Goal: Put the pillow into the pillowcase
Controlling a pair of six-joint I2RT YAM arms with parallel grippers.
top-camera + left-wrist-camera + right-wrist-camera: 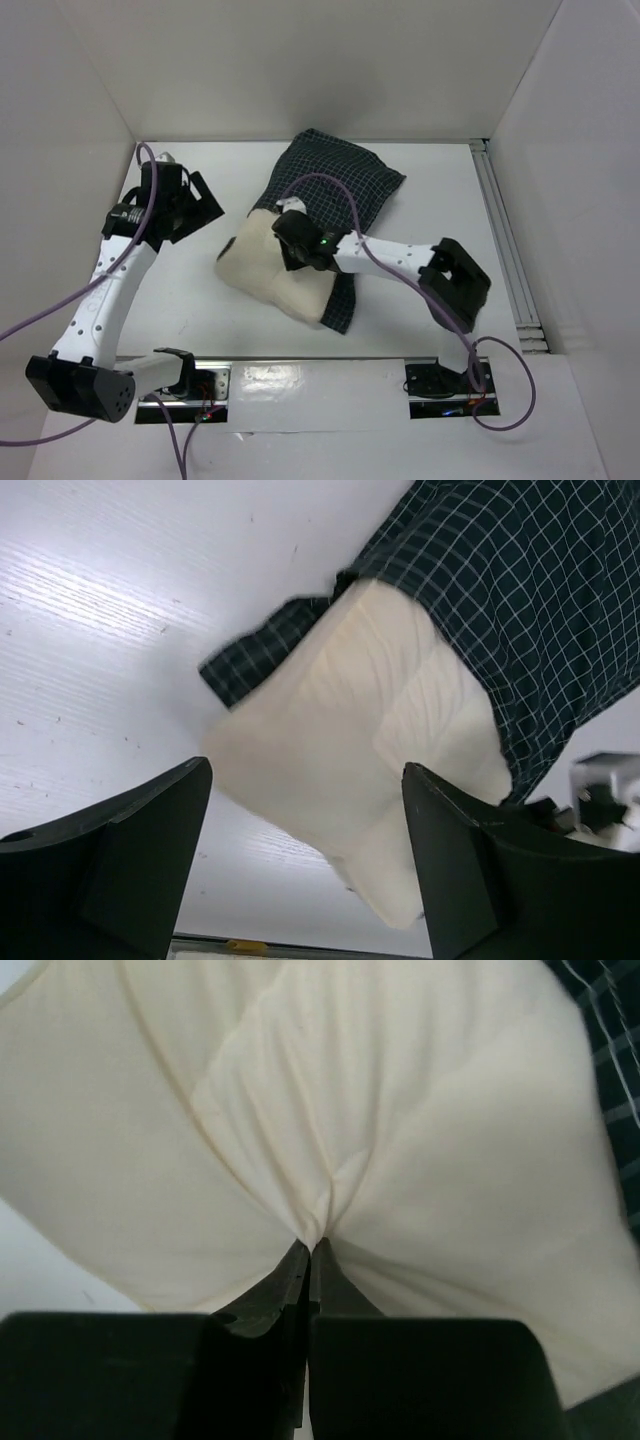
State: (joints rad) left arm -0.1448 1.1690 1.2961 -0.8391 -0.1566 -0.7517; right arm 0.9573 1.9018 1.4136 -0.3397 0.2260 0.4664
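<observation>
— Surface and room?
— A white table [200, 310] is enclosed by white walls [300, 60].
— Tools and items?
— The right tool [312, 1250] is pinched closed on the pillow [262, 265], found partly inside the pillowcase [345, 180] mid-table. The left tool [305, 775] is held wide apart, empty.

Robot lab bench, white panel walls [320, 60], bolted arms [100, 300]
</observation>
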